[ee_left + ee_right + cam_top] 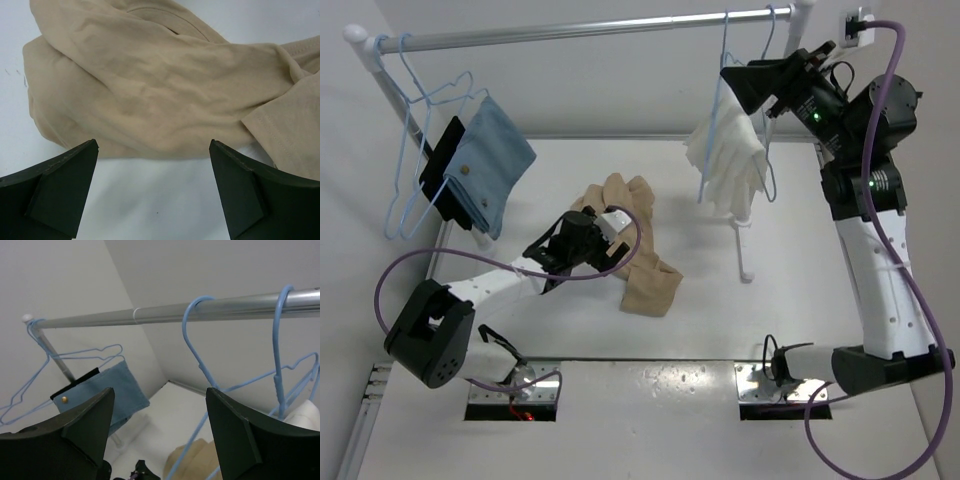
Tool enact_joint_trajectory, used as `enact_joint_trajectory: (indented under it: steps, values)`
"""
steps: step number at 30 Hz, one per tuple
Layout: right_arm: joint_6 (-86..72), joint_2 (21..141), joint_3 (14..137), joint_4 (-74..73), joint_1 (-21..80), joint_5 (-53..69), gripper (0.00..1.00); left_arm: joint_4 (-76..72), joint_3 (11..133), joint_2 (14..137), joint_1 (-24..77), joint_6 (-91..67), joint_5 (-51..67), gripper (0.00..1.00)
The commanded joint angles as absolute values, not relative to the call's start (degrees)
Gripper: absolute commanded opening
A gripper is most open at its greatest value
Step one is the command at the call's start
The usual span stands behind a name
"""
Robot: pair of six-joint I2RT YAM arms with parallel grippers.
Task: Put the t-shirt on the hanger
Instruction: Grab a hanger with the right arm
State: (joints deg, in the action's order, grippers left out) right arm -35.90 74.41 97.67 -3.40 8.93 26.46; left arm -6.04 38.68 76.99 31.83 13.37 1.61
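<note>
The tan t-shirt [638, 243] lies crumpled on the white table and fills the upper part of the left wrist view [160, 85]. My left gripper [612, 252] is low at the shirt's left edge, open and empty [153, 145], with bare table between its fingers and the cloth edge just ahead. My right gripper [732, 78] is raised to the rail, open and empty [160, 392]. A pale-blue hanger [725, 55] hangs on the rail just in front of it; its hook [192, 330] shows above the fingers and its wire runs down between them, untouched.
A metal rail [570, 30] spans the back on white posts. A second blue hanger [277, 340] carries a white cloth [730, 160]. At the left, several blue hangers [415, 120] hold a blue cloth [495, 165]. A rack post foot [746, 270] stands right of the shirt.
</note>
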Motion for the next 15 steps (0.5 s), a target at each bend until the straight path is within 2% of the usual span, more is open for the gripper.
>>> enact_joint_trajectory:
  steps: [1, 6, 12, 15]
  values:
    - [-37.54, 76.54, 101.95, -5.17, 10.63, 22.16, 0.73, -7.82, 38.23, 75.32, 32.08, 13.71, 1.23, 0.99]
    - [-37.0, 80.33, 103.62, -11.23, 11.87, 18.73, 0.67, -8.35, 37.71, 75.32, 32.08, 13.71, 1.23, 0.99]
    - [-32.17, 79.01, 103.01, -14.33, 13.01, 9.07, 0.63, -8.88, 36.56, 74.18, 32.08, 14.24, 0.0, 0.99]
    - [-30.42, 78.4, 102.39, -14.85, 13.01, 8.26, 0.62, -8.88, 36.04, 74.18, 32.08, 14.24, 0.0, 0.99]
